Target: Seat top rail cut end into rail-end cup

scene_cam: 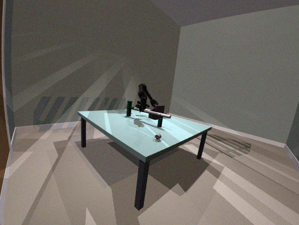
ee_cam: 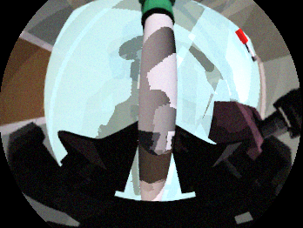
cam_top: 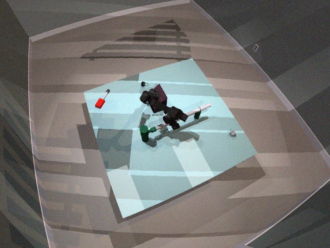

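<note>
Top view: the pale top rail [cam_top: 203, 107] lies level above the pale blue tabletop [cam_top: 165, 186], its long axis running from upper right down to lower left. Its lower-left end meets the green rail-end cup [cam_top: 152, 129] beside the big green post [cam_top: 144, 132]; its right part passes through the loop cap [cam_top: 197, 113]. The dark hand [cam_top: 171, 122] is clenched on the rail near mid-length. A red-handled tool [cam_top: 101, 101] lies far left.

Exterior view: the rail [scene_cam: 162, 115] spans both posts, the small post [scene_cam: 159, 122] at right, the big post [scene_cam: 129, 108] at left.

Wrist view: the rail [ee_cam: 156, 107] runs straight away, grey-shadowed over whitish pink, into the green cup [ee_cam: 158, 4].
</note>
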